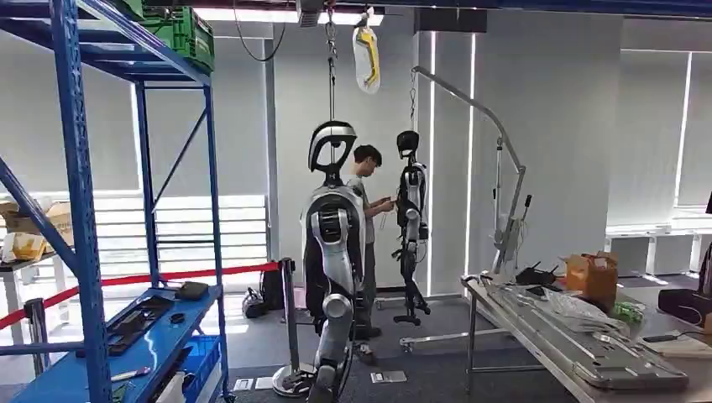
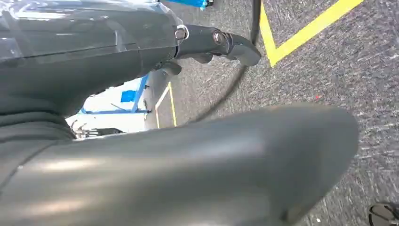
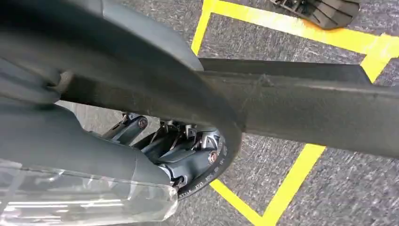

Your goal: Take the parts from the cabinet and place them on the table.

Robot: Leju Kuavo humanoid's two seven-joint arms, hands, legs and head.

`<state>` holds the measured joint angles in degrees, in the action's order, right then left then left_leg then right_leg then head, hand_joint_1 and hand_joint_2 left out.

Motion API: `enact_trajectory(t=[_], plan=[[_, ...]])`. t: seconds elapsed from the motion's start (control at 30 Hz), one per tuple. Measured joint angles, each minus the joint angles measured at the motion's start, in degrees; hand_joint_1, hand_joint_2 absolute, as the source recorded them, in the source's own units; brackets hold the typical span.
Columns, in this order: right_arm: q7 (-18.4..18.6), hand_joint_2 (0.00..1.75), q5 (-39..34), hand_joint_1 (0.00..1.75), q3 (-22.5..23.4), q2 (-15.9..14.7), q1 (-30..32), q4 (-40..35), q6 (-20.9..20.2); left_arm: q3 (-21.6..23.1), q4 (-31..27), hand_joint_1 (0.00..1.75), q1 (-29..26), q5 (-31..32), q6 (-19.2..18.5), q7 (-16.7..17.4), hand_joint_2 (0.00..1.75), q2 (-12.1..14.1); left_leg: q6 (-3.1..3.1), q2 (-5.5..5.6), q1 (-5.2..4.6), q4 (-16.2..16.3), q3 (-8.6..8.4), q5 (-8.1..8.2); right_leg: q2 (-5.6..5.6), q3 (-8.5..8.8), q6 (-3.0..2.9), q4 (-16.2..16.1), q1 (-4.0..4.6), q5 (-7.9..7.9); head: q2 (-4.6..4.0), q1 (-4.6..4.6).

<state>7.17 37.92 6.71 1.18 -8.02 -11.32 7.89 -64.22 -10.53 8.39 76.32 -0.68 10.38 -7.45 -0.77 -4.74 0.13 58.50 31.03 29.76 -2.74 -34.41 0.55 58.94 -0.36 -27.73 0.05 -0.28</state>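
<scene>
Closest to the lens is the left hand [image 2: 188,160]: its thick thumb and dark fingers [image 2: 235,44] stand apart with nothing between them, above grey carpet [image 2: 339,61] with yellow tape [image 2: 301,33]. For the right hand [image 3: 70,136] I cannot tell if the fingers are spread or closed; dark shapes cover them. In the head view the blue cabinet [image 1: 80,210] stands at 9 o'clock, and black parts [image 1: 134,323] lie on its lower shelf at 8 o'clock. The table [image 1: 537,353] is at 4 o'clock, well apart from the cabinet. Two hanging humanoid robots [image 1: 334,243] and a person [image 1: 367,210] are near 12 o'clock.
</scene>
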Motion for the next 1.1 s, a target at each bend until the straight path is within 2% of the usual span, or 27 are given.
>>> enact_trajectory(t=[0.03, 0.07, 0.1, 0.13, 0.2, 0.23, 0.27, 0.3, 0.37, 0.4, 0.43, 0.5, 0.57, 0.6, 0.63, 0.67, 0.73, 0.77, 0.8, 0.83, 0.87, 0.9, 0.93, 0.97, 1.0, 1.07, 1.1], plan=[[0.0, 1.75, 0.0, 1.75, 0.0, 0.0, 0.2, 0.0, 0.0, 0.0, 0.0, 0.00, 0.1, 0.0, 0.0, 0.0, 0.00, 0.0, -0.31, -0.50, 0.15, -0.2, -0.21, -0.01, 0.41, -0.06, -0.27, 0.0, 0.22, -0.03, -0.07, 0.04], [0.0, 1.75, 0.0, 1.75, 0.1, 0.0, 0.3, 0.0, 0.0, 0.1, 0.0, 0.00, 0.2, 0.1, 0.0, 0.0, 0.00, 0.0, -0.81, -0.60, 0.42, -0.1, -0.50, 0.25, 0.86, 0.20, -0.84, -0.4, 0.11, 0.16, -0.07, -0.02], [0.0, 1.75, 0.1, 1.75, 0.1, 0.0, 0.4, 0.0, 0.0, 0.1, 0.0, 0.00, 0.3, 0.1, 0.0, 0.0, 0.00, 0.0, -1.06, 1.31, 0.70, 0.9, -0.28, 1.30, 1.33, 0.47, -1.17, -0.6, -0.20, 0.28, 0.02, 0.02], [0.0, 1.75, 0.2, 1.75, 0.1, 0.0, 0.3, 0.0, 0.0, 0.1, 0.0, 0.00, 0.3, 0.1, 0.0, 0.0, 0.00, 0.0, -1.02, 2.92, 0.71, 4.1, 1.06, 3.35, 1.73, 0.50, -1.73, -0.6, -0.23, 0.27, -0.07, 0.04], [0.0, 1.75, 0.2, 1.75, 0.1, 0.0, 0.0, 0.0, 0.0, 0.1, 0.0, 0.00, 0.1, 0.2, -0.1, 0.0, 0.00, 0.0, -1.05, 4.15, 0.70, 13.7, 5.55, 7.66, 2.88, 0.58, -2.09, -0.6, -0.13, 0.20, -0.05, 0.11], [0.0, 1.75, 0.3, 1.75, 0.1, 0.0, 0.0, 0.0, 0.0, 0.1, 0.0, 0.00, 0.1, 0.2, -0.1, 0.1, 0.00, 0.0, -1.05, 4.38, 0.68, 17.4, 7.45, 8.58, 3.53, 0.60, -2.09, -0.5, -0.06, 0.20, -0.05, 0.11], [0.0, 1.75, 0.3, 1.75, 0.1, 0.0, 0.1, 0.0, 0.0, 0.1, 0.0, 0.00, 0.0, 0.2, -0.1, 0.1, 0.00, 0.0, -0.99, 4.50, 0.67, 18.6, 8.35, 8.18, 4.16, 0.69, -2.09, -0.5, -0.03, 0.20, -0.05, 0.13], [0.0, 1.75, 0.3, 1.75, 0.1, 0.0, 0.3, 0.0, 0.0, 0.1, 0.0, 0.00, 0.0, 0.2, -0.1, 0.1, 0.00, 0.0, -0.87, 4.58, 0.67, 16.9, 7.80, 6.42, 4.78, 0.86, -2.11, -0.5, -0.03, 0.17, -0.05, 0.09], [0.0, 1.75, 0.3, 1.75, 0.4, 0.0, 0.3, 0.0, 0.0, 0.1, 0.0, 0.00, 0.0, 0.3, -0.1, 0.1, 0.00, 0.0, -0.64, 5.05, 0.81, 7.4, 3.86, 0.90, 6.13, 1.23, -2.05, -0.5, -0.08, 0.08, -0.02, 0.15], [0.0, 1.75, 0.3, 1.75, 0.4, 0.1, 0.3, 0.0, 0.0, 0.1, 0.0, 0.00, 0.1, 0.3, -0.1, 0.1, 0.00, 0.0, -0.56, 6.43, 0.94, 2.6, 1.85, -1.37, 6.66, 1.34, -1.87, -0.5, -0.11, -0.03, -0.05, 0.17], [0.0, 1.75, 0.3, 1.75, 0.5, 0.1, 0.2, 0.0, 0.0, 0.1, 0.0, 0.00, 0.1, 0.2, -0.1, 0.0, 0.00, 0.0, -0.51, 8.96, 1.02, 1.6, 1.42, -0.41, 7.01, 1.10, -1.59, -0.3, 0.11, -0.07, -0.11, 0.15], [-0.1, 1.75, 0.5, 1.75, 0.6, 0.1, 0.1, 0.0, 0.0, 0.1, 0.0, 0.00, 0.1, 0.3, -0.2, 0.1, 0.00, 0.0, -0.39, 8.53, 0.80, 1.0, 1.46, -0.61, 7.87, 0.58, -1.06, -0.2, -0.18, 0.16, 0.02, 0.20], [-0.1, 1.75, 0.6, 1.75, 0.6, 0.1, 0.5, 0.0, 0.0, 0.1, 0.0, 0.00, 0.2, 0.5, -0.2, 0.2, 0.00, 0.0, 0.38, 7.74, 0.66, 0.8, 1.35, -0.82, 8.76, 0.52, -0.24, -0.5, -0.36, 0.45, -0.07, 0.09], [-0.2, 1.75, 0.7, 1.75, 0.7, 0.1, 0.6, 0.0, 0.0, 0.1, 0.0, 0.00, 0.3, 0.6, -0.2, 0.1, 0.00, 0.0, 0.93, 7.04, 0.99, 0.2, 1.14, -1.17, 7.33, 0.36, -0.14, 0.1, -0.46, -0.18, 0.00, 0.13], [-0.2, 1.75, 0.7, 1.75, 0.7, 0.2, 0.5, 0.0, 0.0, 0.1, 0.0, 0.00, 0.3, 0.6, -0.2, 0.1, 0.00, 0.0, 1.15, 6.71, 0.94, 0.0, 1.09, -1.26, 5.25, -0.48, -0.05, 1.7, -0.18, -1.43, -0.05, 0.18], [-0.2, 1.75, 0.8, 1.75, 0.7, 0.2, 0.3, 0.0, 0.0, 0.1, 0.0, 0.00, 0.3, 0.7, -0.2, 0.2, 0.00, 0.0, 1.48, 6.04, 0.81, 0.0, 1.13, -1.26, 4.38, -2.21, 0.06, 5.3, -0.26, -3.44, -0.09, 0.15], [-0.1, 1.75, 0.8, 1.75, 0.9, 0.0, 0.0, 0.0, 0.0, 0.1, 0.0, 0.00, 0.3, 0.7, -0.2, 0.4, 0.00, 0.0, 1.62, 4.60, 0.65, 0.0, 1.16, -1.16, 3.80, -6.64, 0.22, 14.4, -0.41, -7.23, -0.05, 0.11], [-0.1, 1.75, 0.8, 1.75, 0.9, 0.0, 0.0, 0.0, 0.0, 0.1, 0.0, 0.00, 0.3, 0.8, -0.2, 0.5, 0.00, 0.0, 1.65, 4.03, 0.64, 0.0, 1.16, -1.12, 3.68, -7.94, 0.30, 17.0, -0.43, -7.65, -0.05, 0.07], [-0.1, 1.75, 0.8, 1.75, 0.9, -0.1, 0.1, 0.0, 0.0, 0.1, 0.0, 0.00, 0.3, 0.8, -0.4, 0.5, 0.00, 0.0, 1.67, 3.47, 0.65, 0.0, 1.09, -1.06, 3.57, -7.80, 0.39, 16.8, -0.45, -6.86, -0.07, 0.04], [-0.1, 1.75, 1.0, 1.75, 0.9, -0.2, 0.2, 0.0, 0.0, 0.1, 0.0, 0.00, 0.3, 0.8, -0.4, 0.6, 0.00, 0.0, 1.64, 2.98, 0.65, 0.0, 1.04, -0.97, 3.42, -6.64, 0.41, 14.3, -0.45, -5.12, -0.05, 0.00], [-0.1, 1.75, 1.0, 1.75, 0.9, -0.3, 0.2, 0.0, 0.0, 0.2, 0.0, 0.00, 0.3, 0.8, -0.5, 0.6, 0.00, 0.0, 1.54, 2.50, 0.66, 0.0, 0.92, -0.87, 3.11, -4.28, 0.34, 9.6, -0.44, -2.60, -0.05, -0.02], [-0.1, 1.75, 1.0, 1.75, 0.9, -0.3, 0.1, 0.0, 0.0, 0.2, 0.0, 0.00, 0.4, 0.8, -0.5, 0.6, 0.00, 0.0, 1.32, 2.02, 0.66, 0.0, 0.72, -0.72, 2.06, -1.23, 0.26, 3.8, -0.40, -0.05, -0.05, -0.04], [-0.1, 1.75, 1.0, 1.75, 0.9, -0.4, 0.1, 0.0, 0.0, 0.2, 0.0, 0.00, 0.4, 0.8, -0.5, 0.6, 0.00, 0.0, 1.07, 1.68, 0.53, 0.0, 0.56, -0.57, -0.41, 0.53, 0.13, 0.1, -0.15, 0.30, -0.05, -0.07], [0.0, 1.75, 1.0, 1.75, 0.9, -0.4, -0.1, 0.0, 0.0, 0.2, 0.0, 0.00, 0.4, 0.8, -0.5, 0.6, 0.00, 0.0, 0.73, 1.31, 0.05, 0.3, 0.67, -0.35, -0.91, 0.86, 0.00, -0.8, 0.67, -0.09, -0.09, 0.00], [0.0, 1.75, 1.1, 1.75, 0.9, -0.4, -0.1, 0.0, -0.1, 0.2, 0.0, 0.00, 0.4, 0.8, -0.4, 0.6, 0.00, 0.0, 0.61, 0.86, 0.04, 0.1, 0.57, -0.33, -0.51, 0.70, -0.11, -0.5, 0.51, -0.06, -0.07, 0.02], [0.5, 1.75, 1.6, 1.75, 0.9, -0.6, 0.5, 0.0, -0.3, 0.2, 0.0, 0.00, 0.4, 0.8, -0.4, 0.6, 0.00, 0.0, 0.14, 0.05, 0.09, -0.2, 0.18, -0.26, 0.37, 0.60, -0.45, -0.5, 0.77, -0.14, -0.07, 0.11], [0.6, 1.75, 1.8, 1.75, 0.9, -0.6, 0.7, 0.0, -0.4, 0.3, 0.0, 0.00, 0.4, 0.8, -0.5, 0.6, 0.00, 0.0, -0.38, -0.20, 0.10, 0.1, 0.07, 0.22, 0.86, 1.12, -0.98, -1.1, 0.20, 0.21, -0.05, 0.07]])
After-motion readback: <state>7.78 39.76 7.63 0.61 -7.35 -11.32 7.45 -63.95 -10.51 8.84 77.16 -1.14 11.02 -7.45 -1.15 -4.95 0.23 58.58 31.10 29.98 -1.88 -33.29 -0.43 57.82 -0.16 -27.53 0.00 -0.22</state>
